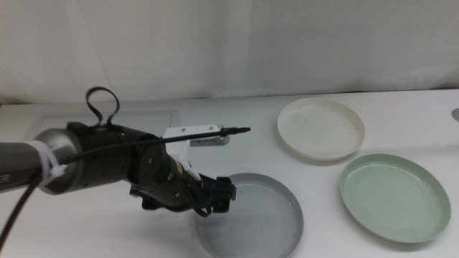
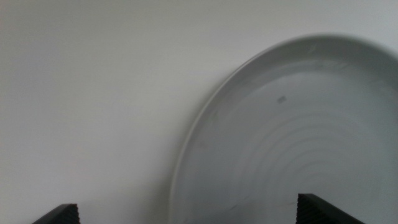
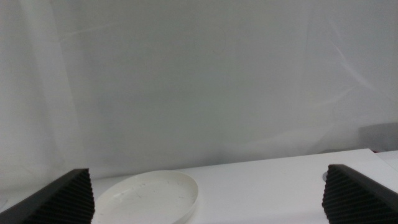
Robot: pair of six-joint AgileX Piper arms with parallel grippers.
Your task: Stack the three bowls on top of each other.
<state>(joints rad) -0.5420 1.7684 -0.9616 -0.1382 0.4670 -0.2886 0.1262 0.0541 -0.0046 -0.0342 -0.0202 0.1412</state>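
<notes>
The grey bowl (image 1: 251, 215) sits near the table's front middle. The cream-white bowl (image 1: 320, 127) lies further back to the right, and the pale green bowl (image 1: 395, 196) lies at the front right. All three lie apart. My left gripper (image 1: 221, 195) hangs at the grey bowl's left rim. In the left wrist view it (image 2: 186, 210) is open, with the grey bowl's rim (image 2: 186, 143) between the jaws. My right gripper (image 3: 208, 190) is open and empty, out of the middle view, and faces the cream-white bowl (image 3: 149, 196).
A flat white panel (image 1: 107, 120) lies at the back left, behind my left arm. A white curtain closes off the back of the table. A small dark object (image 1: 455, 113) shows at the right edge.
</notes>
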